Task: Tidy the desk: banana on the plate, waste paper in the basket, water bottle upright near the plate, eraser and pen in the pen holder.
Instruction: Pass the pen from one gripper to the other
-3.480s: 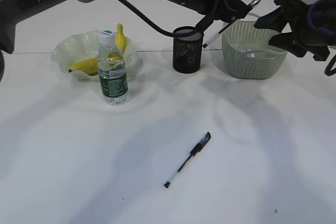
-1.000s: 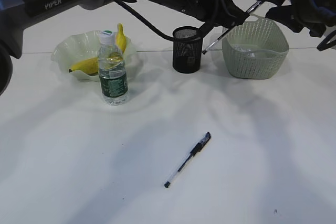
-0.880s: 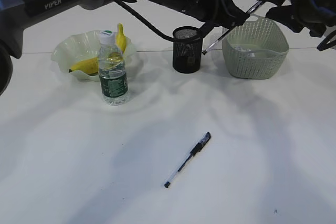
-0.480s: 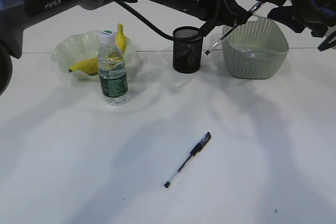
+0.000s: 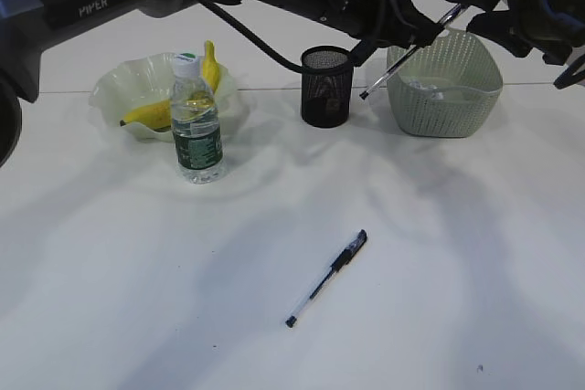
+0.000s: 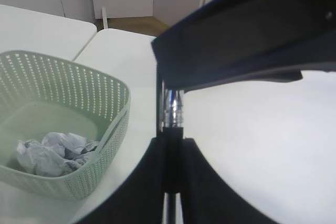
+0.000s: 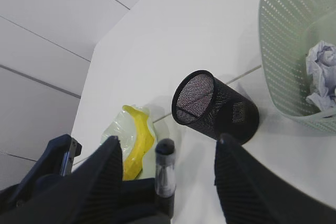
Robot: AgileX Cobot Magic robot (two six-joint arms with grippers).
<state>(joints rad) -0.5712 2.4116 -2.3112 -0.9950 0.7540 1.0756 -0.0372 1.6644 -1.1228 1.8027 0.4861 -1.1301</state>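
The left gripper (image 5: 413, 36) is closed on a pen (image 5: 409, 50), held tilted in the air between pen holder (image 5: 326, 86) and basket (image 5: 444, 82). Right gripper (image 7: 165, 153) stands approx. half open w/ the pen's end (image 7: 165, 167) between its fingers (image 7: 113, 174), no contact visible. A second pen (image 5: 326, 278) lies on the near desk (image 5: 137, 280).

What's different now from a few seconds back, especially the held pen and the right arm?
The left pincer, shut on the held pen, barely moved, staying between the pen holder and the basket. The right pincer rose from beside the basket to near the pen's top end, open. Banana, plate, water bottle and second pen unmoved.
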